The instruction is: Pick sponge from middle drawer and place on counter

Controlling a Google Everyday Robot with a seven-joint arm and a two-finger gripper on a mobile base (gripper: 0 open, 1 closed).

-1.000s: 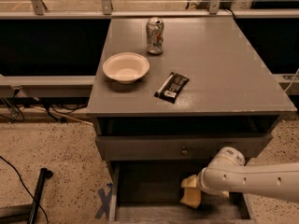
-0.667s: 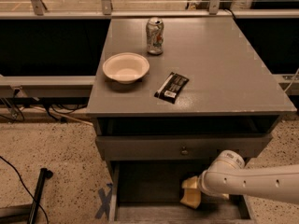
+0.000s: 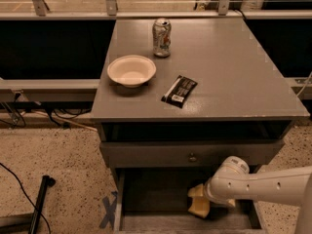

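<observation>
The middle drawer (image 3: 146, 199) is pulled out below the counter (image 3: 229, 67), showing its thin side walls and dark floor. The pale yellow finger of my gripper sits in the right part of the drawer, slightly bent. My gripper (image 3: 208, 198) reaches into the drawer from the right on the white arm (image 3: 263, 185) and is open, with no sponge to be seen. The wrist hides part of the gripper's fingers.
On the counter stand a white bowl (image 3: 131, 70), a soda can (image 3: 162, 37) and a black snack packet (image 3: 180, 91). A closed drawer front with a small round knob (image 3: 193, 157) sits above the open drawer. A black pole (image 3: 39, 204) lies on the floor at the left.
</observation>
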